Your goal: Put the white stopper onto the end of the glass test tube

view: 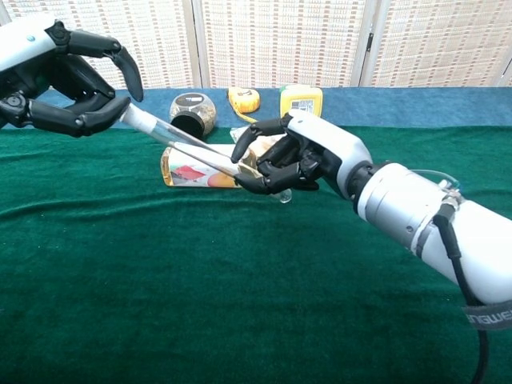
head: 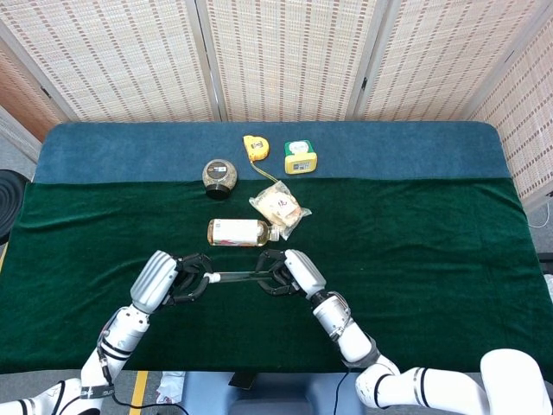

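The green cloth-covered tabletop [head: 415, 251] carries a lying bottle [head: 238, 232], which serves as the landmark here. Just in front of the bottle, the right hand [view: 300, 156] grips the closed end of the glass test tube [view: 180, 141], held off the cloth. The tube slants up from that hand to the left hand [view: 60, 80], whose fingers close around its far end. The white stopper sits there at the inner edge of the left hand's grasp, plainly visible. Behind the bottle lie a wrapped snack packet [head: 281, 207], a dark jar [head: 219, 175] and a yellow tape measure [head: 255, 146].
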You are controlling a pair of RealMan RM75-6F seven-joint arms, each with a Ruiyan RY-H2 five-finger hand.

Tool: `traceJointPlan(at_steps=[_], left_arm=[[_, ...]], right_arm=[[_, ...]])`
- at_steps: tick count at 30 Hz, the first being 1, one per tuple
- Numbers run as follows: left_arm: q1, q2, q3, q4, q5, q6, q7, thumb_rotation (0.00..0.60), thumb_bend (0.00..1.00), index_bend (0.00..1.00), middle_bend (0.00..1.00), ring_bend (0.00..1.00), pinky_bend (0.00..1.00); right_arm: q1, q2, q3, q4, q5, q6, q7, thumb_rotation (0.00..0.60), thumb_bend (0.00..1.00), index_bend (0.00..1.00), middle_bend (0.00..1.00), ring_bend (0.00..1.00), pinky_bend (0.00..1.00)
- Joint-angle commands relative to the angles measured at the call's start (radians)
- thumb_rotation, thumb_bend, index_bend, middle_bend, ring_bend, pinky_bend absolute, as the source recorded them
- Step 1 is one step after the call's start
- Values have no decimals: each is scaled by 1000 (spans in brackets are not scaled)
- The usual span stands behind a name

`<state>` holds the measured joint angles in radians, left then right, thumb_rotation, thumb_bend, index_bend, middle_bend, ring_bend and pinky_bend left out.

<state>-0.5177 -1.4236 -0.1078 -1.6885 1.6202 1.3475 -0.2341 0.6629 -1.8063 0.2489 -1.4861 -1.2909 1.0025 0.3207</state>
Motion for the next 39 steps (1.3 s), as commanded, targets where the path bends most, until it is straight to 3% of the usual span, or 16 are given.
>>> traceJointPlan(at_steps=[1,8,14,19,24,35,39], left_arm=[[3,23,1,-5,-7,-6,0,600,414,279,833,741,870],[17,89,4,29,-51,-30,35,600,365,230,557,445,596],[40,104,9,81,-90,-33,83,600,361,230,464,316,417],[60,111,15,95,-102,-22,89,600,359,225,445,284,341],[74,116,21,107,-106,-18,83,600,358,214,432,267,304],[100,116,19,133,-124,-6,59,600,356,151,420,250,271],[117,130,17,150,-142,1,80,600,356,147,413,249,258]], right_arm=[[-4,20,-7,-2,2,-1,-28,600,609,823,952,1000,961],[-12,81,-25,11,48,-18,-155,600,610,823,952,1000,961],[-7,65,-43,71,102,-39,-260,600,610,812,951,1000,961],[1,26,-54,139,129,-47,-334,600,610,704,943,1000,961],[-2,6,-68,170,129,-44,-371,600,610,534,934,1000,961],[-22,46,-81,122,103,-28,-387,600,610,246,934,1000,961],[-49,120,-84,61,44,38,-386,600,610,217,925,1000,961]])
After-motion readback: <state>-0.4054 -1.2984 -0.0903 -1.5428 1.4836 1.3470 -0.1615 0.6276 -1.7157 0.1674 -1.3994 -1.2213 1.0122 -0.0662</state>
